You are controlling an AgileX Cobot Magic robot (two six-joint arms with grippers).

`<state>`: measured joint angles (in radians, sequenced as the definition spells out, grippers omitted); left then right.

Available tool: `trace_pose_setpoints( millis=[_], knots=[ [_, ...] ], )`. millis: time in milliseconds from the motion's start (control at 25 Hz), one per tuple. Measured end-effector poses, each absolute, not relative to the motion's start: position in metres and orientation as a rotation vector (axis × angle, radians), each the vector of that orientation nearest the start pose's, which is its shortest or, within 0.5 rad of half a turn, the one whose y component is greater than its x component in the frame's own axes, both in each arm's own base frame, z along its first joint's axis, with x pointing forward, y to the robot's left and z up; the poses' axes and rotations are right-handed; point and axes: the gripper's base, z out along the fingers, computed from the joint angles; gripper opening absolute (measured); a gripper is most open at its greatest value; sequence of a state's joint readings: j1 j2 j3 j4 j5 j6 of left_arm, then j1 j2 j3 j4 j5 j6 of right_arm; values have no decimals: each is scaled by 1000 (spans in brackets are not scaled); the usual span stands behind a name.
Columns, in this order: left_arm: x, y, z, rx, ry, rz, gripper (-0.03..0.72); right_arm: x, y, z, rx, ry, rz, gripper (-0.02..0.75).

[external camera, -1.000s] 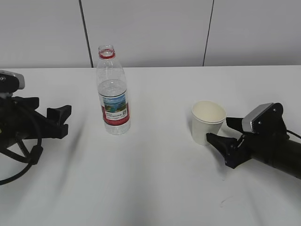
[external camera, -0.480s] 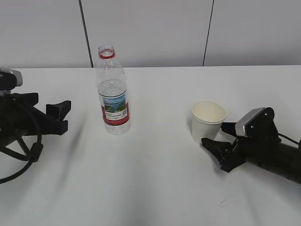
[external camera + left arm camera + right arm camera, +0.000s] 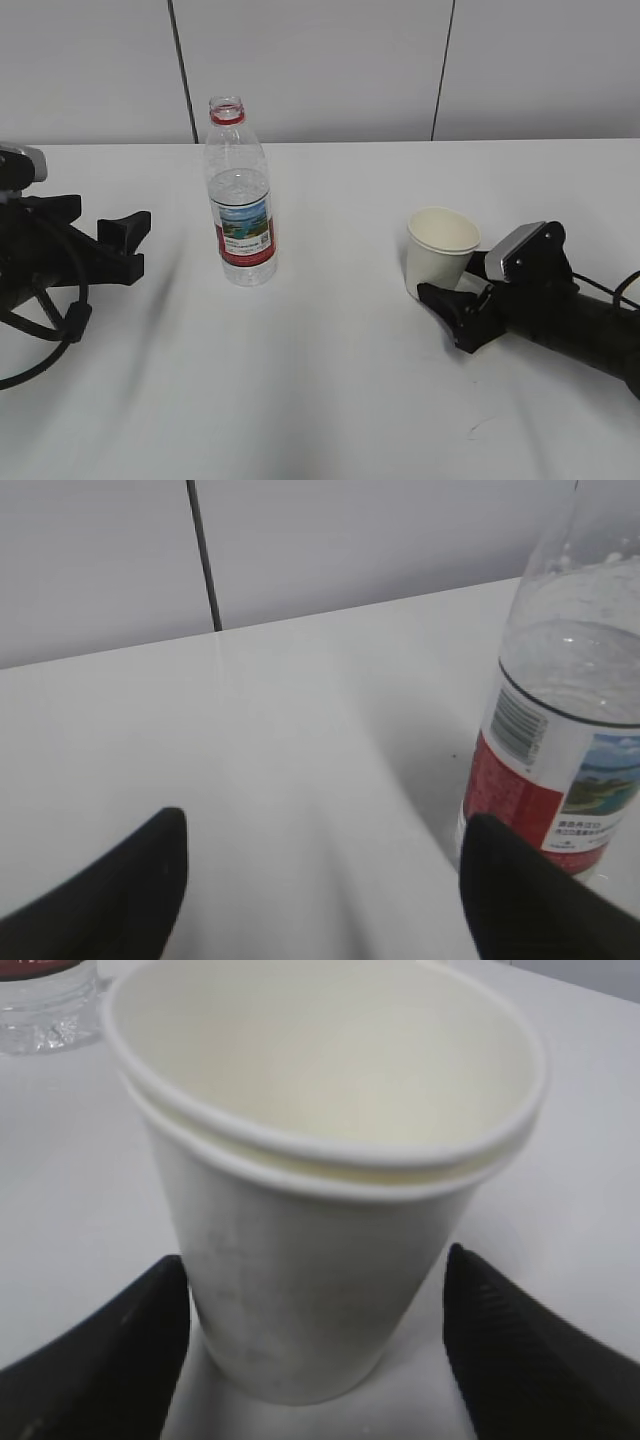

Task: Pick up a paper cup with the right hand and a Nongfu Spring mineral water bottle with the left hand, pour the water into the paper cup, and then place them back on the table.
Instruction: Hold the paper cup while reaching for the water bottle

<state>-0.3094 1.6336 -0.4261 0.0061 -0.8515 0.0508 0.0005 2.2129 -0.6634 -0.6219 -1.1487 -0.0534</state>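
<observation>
Bright, even light falls from above onto the large plain white bench (image 3: pixel 330 380), leaving only soft, faint grey shadows beside the tall clear plastic bottle (image 3: pixel 240 195) and the black arms. The exterior view is sharp. Both wrist views are softer, the black pincer fingertips (image 3: pixel 110 895) blurred at the lower edges.

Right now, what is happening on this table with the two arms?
The right hand has its open fingers on both sides of the paper cup, which stands on the table, but it has not closed on it. In the right wrist view the cup looks like two nested cups. The left hand is open and apart from the Nongfu Spring mineral water bottle, which stands upright, uncapped and partly full. Nothing is lifted yet.
</observation>
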Motion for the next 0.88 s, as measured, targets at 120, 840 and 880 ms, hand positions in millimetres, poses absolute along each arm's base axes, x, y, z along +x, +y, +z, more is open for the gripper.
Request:
trace_pose_setpoints(
  millis=[120, 840, 880],
  knots=[
    [260, -84, 162, 337, 1810, -183, 508, 323, 48, 51, -673, 1785, 318, 582],
    [262, -84, 153, 339, 1824, -182, 508, 329, 55, 47, -629, 1797, 367, 491],
    [263, -85, 148, 348, 1828, -183, 508, 330, 55, 48, -629, 1794, 365, 491]
  ],
)
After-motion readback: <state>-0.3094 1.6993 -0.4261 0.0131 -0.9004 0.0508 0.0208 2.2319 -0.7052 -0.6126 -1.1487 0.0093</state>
